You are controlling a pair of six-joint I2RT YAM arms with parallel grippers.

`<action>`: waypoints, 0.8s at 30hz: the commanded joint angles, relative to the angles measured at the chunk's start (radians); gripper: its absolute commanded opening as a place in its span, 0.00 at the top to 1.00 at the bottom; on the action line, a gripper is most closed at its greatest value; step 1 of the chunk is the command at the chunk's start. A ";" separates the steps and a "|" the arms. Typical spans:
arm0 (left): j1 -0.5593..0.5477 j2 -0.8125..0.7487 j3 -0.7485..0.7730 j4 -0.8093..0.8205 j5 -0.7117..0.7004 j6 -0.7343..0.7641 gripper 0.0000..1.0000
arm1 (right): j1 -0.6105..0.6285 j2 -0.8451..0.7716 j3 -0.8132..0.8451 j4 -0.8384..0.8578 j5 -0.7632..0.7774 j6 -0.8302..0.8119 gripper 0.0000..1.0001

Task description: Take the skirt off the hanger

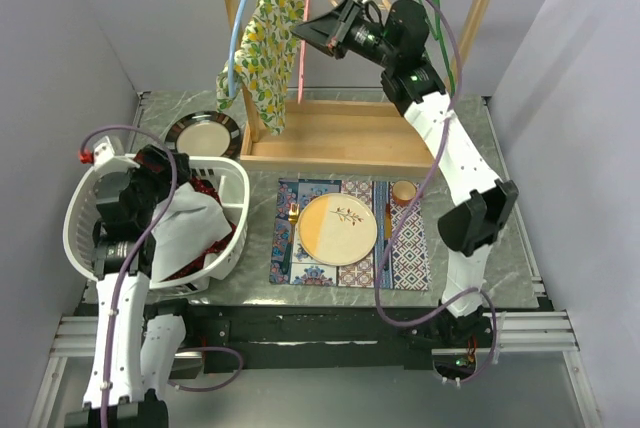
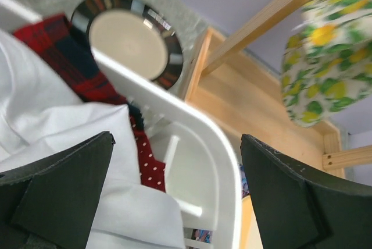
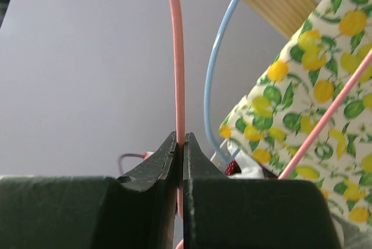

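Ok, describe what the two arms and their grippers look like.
Left arm and right arm: white shells, black joints, black wedge-shaped fingers. A mauve cable loops along each. A small green light shows near the right wrist, a red plug on the left cable.

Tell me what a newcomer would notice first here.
The lemon-print fabric skirt hangs on the wooden rack at the back. Beside it, the right gripper is shut on a thin pink wire hanger. Near left, the open left gripper hovers over a white plastic laundry basket.
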 commanded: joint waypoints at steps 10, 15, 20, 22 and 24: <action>0.002 -0.002 0.014 -0.026 -0.052 -0.021 0.03 | -0.067 0.073 -0.005 0.091 0.059 0.101 1.00; 0.002 -0.009 0.109 -0.020 0.036 0.039 0.03 | -0.093 0.034 -0.080 0.069 0.074 0.090 0.99; 0.002 0.062 0.288 0.015 0.135 0.100 0.01 | -0.124 -0.041 -0.172 0.094 0.072 0.085 0.92; 0.002 0.116 0.377 0.028 0.185 0.134 0.01 | -0.131 -0.064 -0.192 0.085 0.065 0.076 0.79; 0.000 0.172 0.434 0.050 0.237 0.157 0.02 | -0.136 -0.079 -0.209 0.080 0.053 0.064 0.68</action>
